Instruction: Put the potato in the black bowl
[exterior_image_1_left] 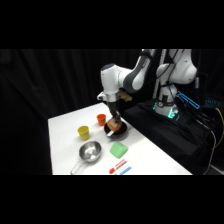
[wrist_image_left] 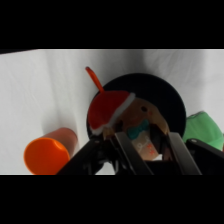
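The potato (wrist_image_left: pixel 142 117) is a tan-brown rounded toy with a red cap and green and white marks. My gripper (wrist_image_left: pixel 145 136) is opening around it, one finger on each side. It is just over the glossy black bowl (wrist_image_left: pixel 167 92), which fills the wrist view behind it. From the side, the gripper (exterior_image_1_left: pixel 113 120) comes straight down with the potato (exterior_image_1_left: pixel 114 124) at the rim of the black bowl (exterior_image_1_left: pixel 121 133), near the table's far right edge. I cannot tell whether the potato touches the bowl's floor.
An orange cup (exterior_image_1_left: pixel 101 119) (wrist_image_left: pixel 47 155) lies close left of the bowl. A yellow cup (exterior_image_1_left: pixel 83 132) and a silver pan (exterior_image_1_left: pixel 90 151) stand further forward. A green block (exterior_image_1_left: pixel 119 149) (wrist_image_left: pixel 205 130) sits just in front of the bowl, with red and blue sticks (exterior_image_1_left: pixel 119 166) beyond.
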### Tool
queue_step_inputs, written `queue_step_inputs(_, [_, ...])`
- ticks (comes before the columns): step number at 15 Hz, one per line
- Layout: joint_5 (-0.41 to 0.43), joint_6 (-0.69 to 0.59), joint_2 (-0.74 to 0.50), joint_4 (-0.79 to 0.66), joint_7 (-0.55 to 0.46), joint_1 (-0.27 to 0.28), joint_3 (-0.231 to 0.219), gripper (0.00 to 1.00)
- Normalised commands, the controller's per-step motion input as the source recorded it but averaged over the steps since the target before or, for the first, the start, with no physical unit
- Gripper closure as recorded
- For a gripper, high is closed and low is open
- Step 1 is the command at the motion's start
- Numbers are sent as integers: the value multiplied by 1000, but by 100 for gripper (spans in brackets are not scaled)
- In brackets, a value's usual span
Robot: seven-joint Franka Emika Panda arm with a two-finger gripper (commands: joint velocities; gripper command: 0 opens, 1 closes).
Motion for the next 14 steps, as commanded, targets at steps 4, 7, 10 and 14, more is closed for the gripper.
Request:
queue_step_inputs(4, [47,21,-16,93,-133,-47,5,0])
queue_step_inputs(7, [-19,-314,-295,73,-49,-23,-1,0])
queue_step_inputs(10, [10,-514,-423,73,-40,-2,23,0])
queue_step_inputs(14, [67,-550,-378,154,-85,23,33,0])
